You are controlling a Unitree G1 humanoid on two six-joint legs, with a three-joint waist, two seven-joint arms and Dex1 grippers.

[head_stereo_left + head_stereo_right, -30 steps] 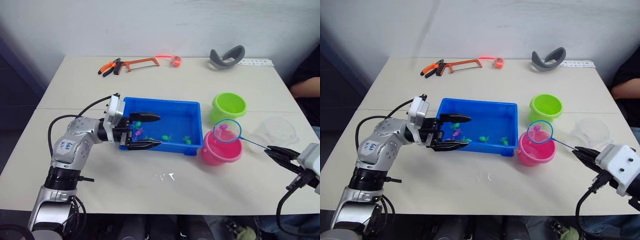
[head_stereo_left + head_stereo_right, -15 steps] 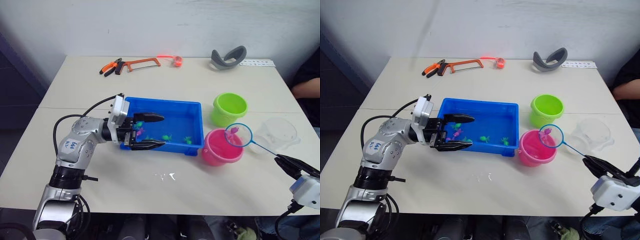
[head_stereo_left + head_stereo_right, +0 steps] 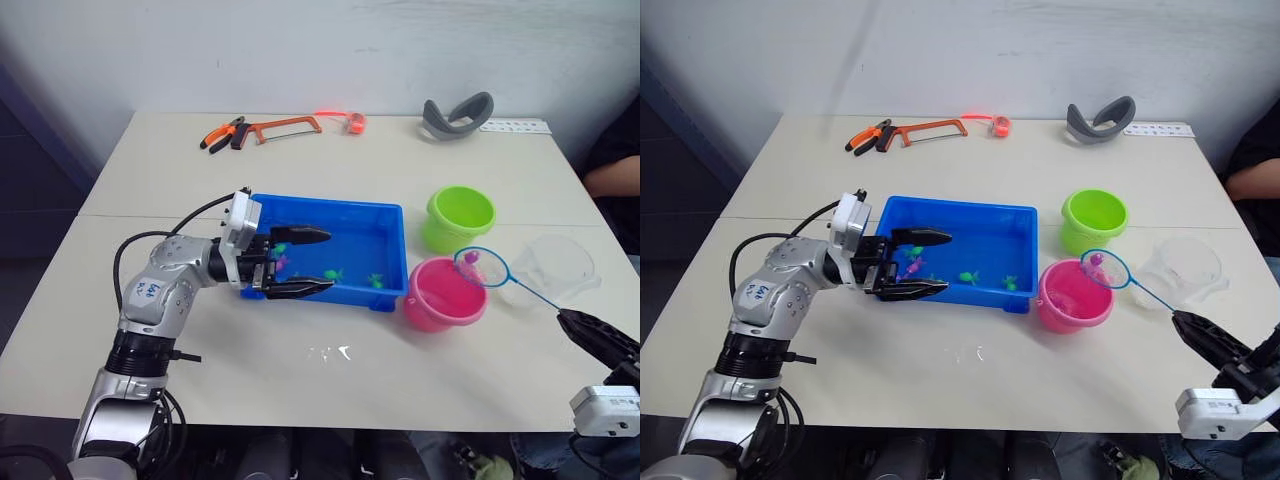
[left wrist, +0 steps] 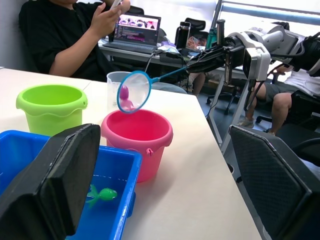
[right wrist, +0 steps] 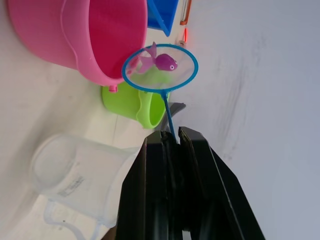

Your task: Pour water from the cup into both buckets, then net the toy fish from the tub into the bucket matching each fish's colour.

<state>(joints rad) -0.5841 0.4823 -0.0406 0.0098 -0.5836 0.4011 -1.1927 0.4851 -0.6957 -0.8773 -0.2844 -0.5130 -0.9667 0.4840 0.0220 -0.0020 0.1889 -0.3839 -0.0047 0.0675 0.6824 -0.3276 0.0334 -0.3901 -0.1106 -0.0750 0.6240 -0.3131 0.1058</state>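
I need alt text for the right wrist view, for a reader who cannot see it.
The right hand grips the net, which holds a pink toy fish beside the pink bucket. The green bucket and the clear cup are nearby.

An office-like lab: a person (image 4: 65, 35) sits near a laptop (image 4: 137, 31) beside office chairs (image 4: 272, 172), with a hacksaw (image 3: 280, 127) on the work table.

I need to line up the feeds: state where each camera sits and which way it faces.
Eye views: on the head, looking down at the table; both arms show.
Left wrist view: over the tub, facing the pink bucket; own fingers show.
Right wrist view: along the right gripper, shut on the net.
All share the net.
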